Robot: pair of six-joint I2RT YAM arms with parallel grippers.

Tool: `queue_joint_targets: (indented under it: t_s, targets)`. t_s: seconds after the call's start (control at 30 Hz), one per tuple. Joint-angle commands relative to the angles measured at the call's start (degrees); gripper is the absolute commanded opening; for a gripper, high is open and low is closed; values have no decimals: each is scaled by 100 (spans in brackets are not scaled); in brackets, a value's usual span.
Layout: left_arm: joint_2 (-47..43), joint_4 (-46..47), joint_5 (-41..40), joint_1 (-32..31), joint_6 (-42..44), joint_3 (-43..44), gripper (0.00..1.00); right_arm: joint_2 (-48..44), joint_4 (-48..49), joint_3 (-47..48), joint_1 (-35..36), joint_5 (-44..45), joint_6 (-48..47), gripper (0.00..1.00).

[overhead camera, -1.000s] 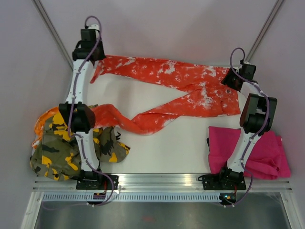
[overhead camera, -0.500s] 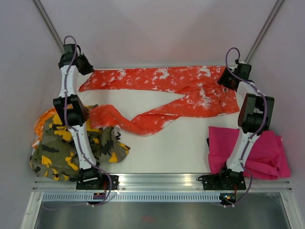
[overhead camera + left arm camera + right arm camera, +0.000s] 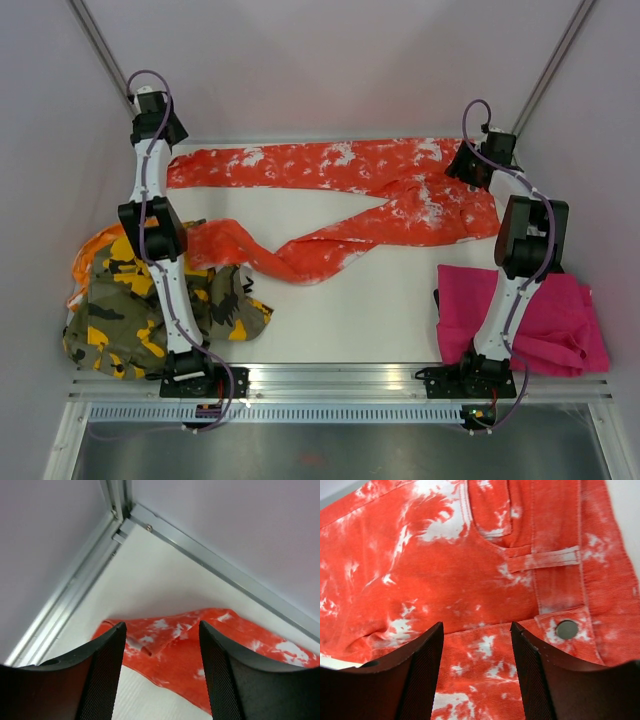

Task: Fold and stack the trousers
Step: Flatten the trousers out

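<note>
The orange-red trousers (image 3: 400, 185) with white splatter lie spread across the back of the table. One leg runs straight along the back edge and the other bends down toward the left. My left gripper (image 3: 165, 135) is at the back left corner, open above the straight leg's cuff (image 3: 165, 640), which lies loose on the table. My right gripper (image 3: 468, 165) hangs open over the waistband (image 3: 555, 625), near its metal button (image 3: 566, 629), holding nothing. Camouflage trousers (image 3: 150, 310) lie heaped at the front left. Pink trousers (image 3: 545, 315) lie at the front right.
The white table (image 3: 350, 310) is enclosed by pale walls with aluminium rails, which meet at the back left corner (image 3: 120, 515) close to my left fingers. The camouflage heap surrounds the left arm's base and the pink pair the right arm's base.
My left gripper pulled the leg end left and toward the back corner, straightening that leg, then opened and let it go. The right gripper shifted slightly left and stayed open.
</note>
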Motion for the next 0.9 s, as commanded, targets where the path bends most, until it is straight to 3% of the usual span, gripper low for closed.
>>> queue_joint_targets:
  t_s: [0.0, 0.17, 0.3, 0.5, 0.77, 0.87]
  targets:
    - [-724, 404, -466, 45, 673, -111, 67, -202, 50, -12, 72, -185, 39, 63]
    - [-1603, 72, -294, -323, 1298, -1707, 70, -352, 41, -223, 151, -308, 144, 63]
    - [-2122, -325, -78, -649, 1071, -2692, 73, -544, 41, -346, 265, -361, 198, 65]
    - [-3519, -720, 1093, -1098, 1342, -3696, 100, -1125, -90, -654, 319, -248, 198, 73]
    - [-5057, -1801, 2594, -1414, 1448, -4268, 99, -1792, -249, -1392, 397, -466, 356, 76]
    - [-5690, -2117, 2230, -2114, 1720, -4874, 99, -1986, -249, -1735, 590, -441, 330, 76]
